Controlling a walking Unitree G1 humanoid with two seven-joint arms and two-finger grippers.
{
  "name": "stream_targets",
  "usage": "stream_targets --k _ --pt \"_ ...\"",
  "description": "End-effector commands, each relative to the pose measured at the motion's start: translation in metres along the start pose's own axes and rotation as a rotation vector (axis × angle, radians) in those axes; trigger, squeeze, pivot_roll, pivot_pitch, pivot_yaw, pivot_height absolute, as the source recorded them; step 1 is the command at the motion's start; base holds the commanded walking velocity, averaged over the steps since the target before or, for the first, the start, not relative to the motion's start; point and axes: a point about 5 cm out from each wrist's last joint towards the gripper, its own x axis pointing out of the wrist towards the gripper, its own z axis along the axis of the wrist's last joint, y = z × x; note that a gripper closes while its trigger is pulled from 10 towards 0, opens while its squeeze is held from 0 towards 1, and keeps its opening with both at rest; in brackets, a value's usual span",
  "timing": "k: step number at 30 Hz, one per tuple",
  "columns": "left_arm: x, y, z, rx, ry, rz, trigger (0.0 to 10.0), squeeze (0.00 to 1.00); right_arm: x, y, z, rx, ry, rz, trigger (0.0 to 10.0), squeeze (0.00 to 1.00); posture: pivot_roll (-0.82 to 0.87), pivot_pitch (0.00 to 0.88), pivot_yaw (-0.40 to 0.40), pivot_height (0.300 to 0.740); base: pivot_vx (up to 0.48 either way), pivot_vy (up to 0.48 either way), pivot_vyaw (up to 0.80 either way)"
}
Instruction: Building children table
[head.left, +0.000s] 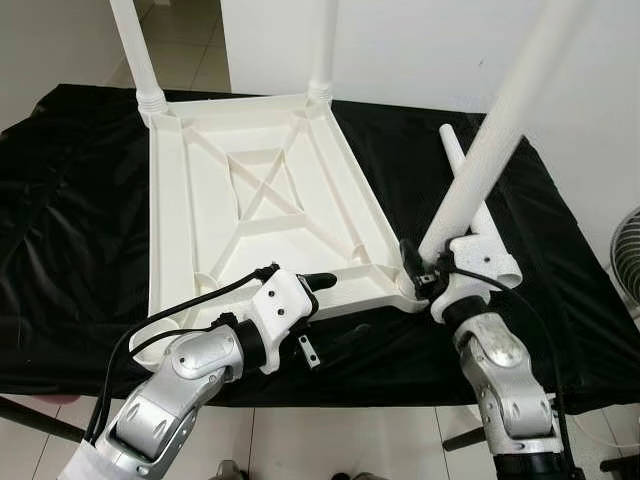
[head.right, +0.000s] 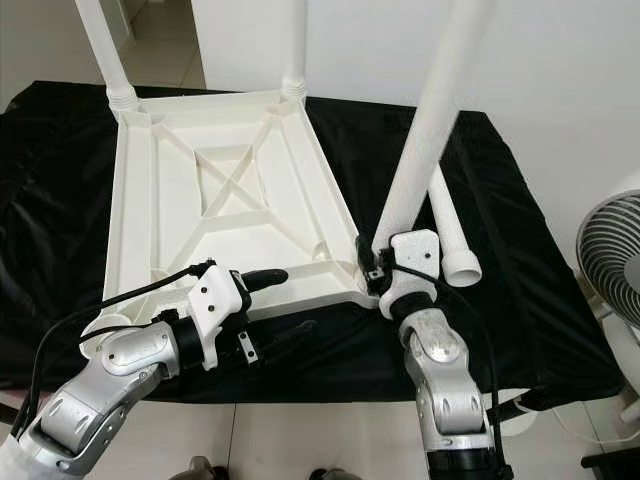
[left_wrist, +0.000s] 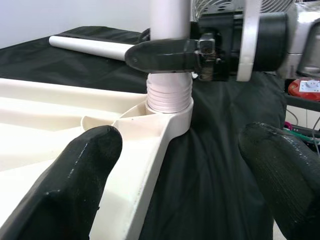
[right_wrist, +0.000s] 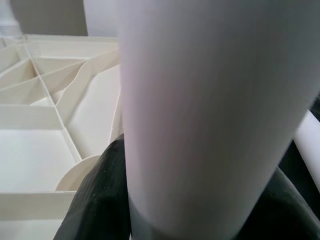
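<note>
The white plastic tabletop (head.left: 265, 215) lies upside down on a bench draped in black cloth (head.left: 80, 230), occupying the centre and left of the frame. Its ribbed underside faces up, with an X-shaped brace in the middle.

Two legs stand upright in the far corner sockets: one at the upper left (head.left: 135, 50) and one at the upper centre (head.left: 322, 45).

A third leg (head.left: 490, 150) rises from the near right corner socket (left_wrist: 170, 107), tilted toward the upper right of the frame. Its ribbed lower end sits in the socket collar.

The right claw (head.left: 425, 272) is clenched around this third leg just above the socket, one black finger (left_wrist: 165, 55) wrapping the tube's side. In the right wrist view the tube (right_wrist: 210, 115) runs between both fingers.

A fourth leg (head.right: 450, 225) lies loose on the cloth at the right, behind the tilted leg, its open end toward the near edge.

The left claw (head.left: 318, 300) is released, its fingers spread on either side of the tabletop's near rim at lower centre: one finger (left_wrist: 75, 185) over the inner face, the other outside over the cloth. Contact with the rim cannot be determined.

A fan (head.right: 612, 260) stands at the right edge of the frame.
</note>
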Motion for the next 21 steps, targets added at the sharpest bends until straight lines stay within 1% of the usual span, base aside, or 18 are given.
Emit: stream_targets --k 1,7,8,11,16,18,21 --pt "-0.001 0.0 -0.001 0.0 0.009 -0.001 10.0 0.0 -0.012 0.001 -0.033 0.052 0.149 -0.015 10.0 0.0 0.11 0.125 -0.032 0.74 0.0 0.0 0.0" --pt "0.001 0.001 -0.001 0.002 0.005 -0.004 10.0 0.0 -0.013 -0.003 -0.033 0.051 0.129 -0.047 10.0 0.0 0.1 0.12 -0.024 0.74 0.0 0.0 0.0" --pt "0.001 0.001 0.0 0.002 0.003 -0.007 10.0 0.0 -0.012 -0.005 -0.033 0.033 0.127 -0.052 10.0 0.0 0.1 0.12 -0.024 0.74 0.0 0.0 0.0" --pt "0.003 0.002 0.0 0.006 0.0 -0.018 10.0 0.0 0.0 -0.011 -0.03 0.005 0.154 -0.053 10.0 0.0 0.09 0.116 -0.017 0.74 0.0 0.0 0.0" --pt "0.004 0.002 0.001 0.007 -0.002 -0.021 10.0 0.0 0.007 -0.01 -0.027 0.004 0.174 -0.012 10.0 0.0 0.09 0.114 -0.02 0.74 0.0 0.0 0.0" --pt "0.004 0.002 0.001 0.007 -0.002 -0.021 10.0 0.0 0.007 -0.01 -0.027 0.004 0.174 -0.012 10.0 0.0 0.09 0.114 -0.02 0.74 0.0 0.0 0.0" --pt "0.004 0.002 0.001 0.003 -0.004 -0.015 10.0 0.0 0.011 -0.006 -0.024 0.001 0.18 0.023 10.0 0.0 0.09 0.114 -0.024 0.74 0.0 0.0 0.0"
